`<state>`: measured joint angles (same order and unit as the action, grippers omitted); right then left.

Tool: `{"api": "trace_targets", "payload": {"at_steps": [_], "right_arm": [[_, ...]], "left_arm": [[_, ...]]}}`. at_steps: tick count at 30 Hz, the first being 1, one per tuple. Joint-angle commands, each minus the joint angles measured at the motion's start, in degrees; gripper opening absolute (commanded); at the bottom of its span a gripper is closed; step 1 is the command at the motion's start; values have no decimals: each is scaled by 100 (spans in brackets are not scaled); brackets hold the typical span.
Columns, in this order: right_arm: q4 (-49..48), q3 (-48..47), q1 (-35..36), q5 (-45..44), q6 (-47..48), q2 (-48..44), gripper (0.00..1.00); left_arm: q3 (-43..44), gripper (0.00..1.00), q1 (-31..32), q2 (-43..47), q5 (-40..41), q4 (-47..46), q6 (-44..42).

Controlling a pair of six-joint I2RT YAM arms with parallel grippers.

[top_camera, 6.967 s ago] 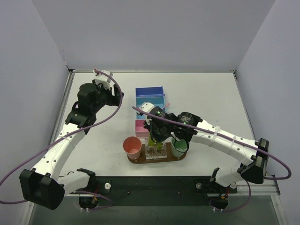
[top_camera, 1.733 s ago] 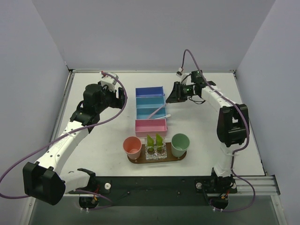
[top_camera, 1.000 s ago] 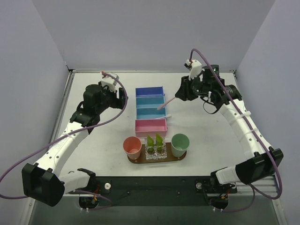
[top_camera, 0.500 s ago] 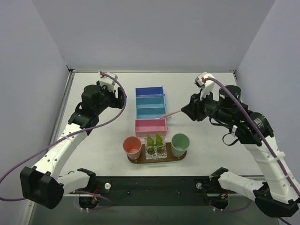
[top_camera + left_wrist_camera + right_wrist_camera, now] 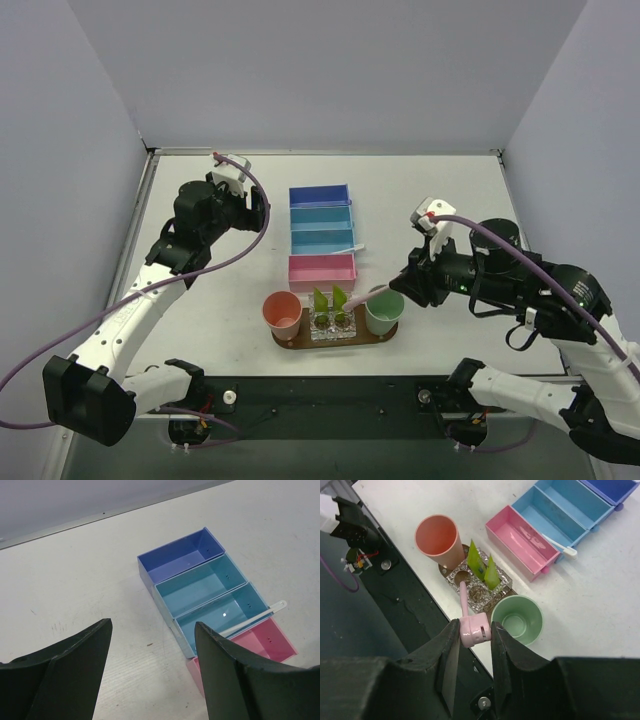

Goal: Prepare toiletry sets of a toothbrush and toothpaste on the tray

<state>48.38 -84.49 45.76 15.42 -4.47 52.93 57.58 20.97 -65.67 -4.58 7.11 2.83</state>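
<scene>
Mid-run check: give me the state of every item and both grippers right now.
left gripper: open, empty.
right gripper: shut on pink toothbrush, tip over clear holder.
white toothbrush: lying across a teal bin.
toothpaste tubes: upright in the holder.
salmon cup: upright, empty.
green cup: upright, empty.
pink bin: empty.
blue bin: empty.
tray: carrying cups and holder.

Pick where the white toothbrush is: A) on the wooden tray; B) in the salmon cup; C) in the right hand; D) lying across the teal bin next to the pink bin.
D: the white toothbrush lies across the teal bin, while the right hand grips the pink toothbrush.
</scene>
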Motion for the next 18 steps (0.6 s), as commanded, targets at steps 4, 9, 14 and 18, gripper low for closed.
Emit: {"api": "trace_targets", "payload": {"at_steps": [4,9,14,18], "right_arm": [[163,-102,1538,-1970,-212,499,0],[172,-366,2331,-3087,-256,1096,0],[172,-551,2885,-3501,-318,1632,0],[172,-709,3228,-3703,-344,1958,0]], "left_arm": [[43,77,30,107,71,-167,51],[60,77,30,81,80,-140,51],[78,77,30,98,54,-114,68],[78,77,39,133,19,-131,86]]}}
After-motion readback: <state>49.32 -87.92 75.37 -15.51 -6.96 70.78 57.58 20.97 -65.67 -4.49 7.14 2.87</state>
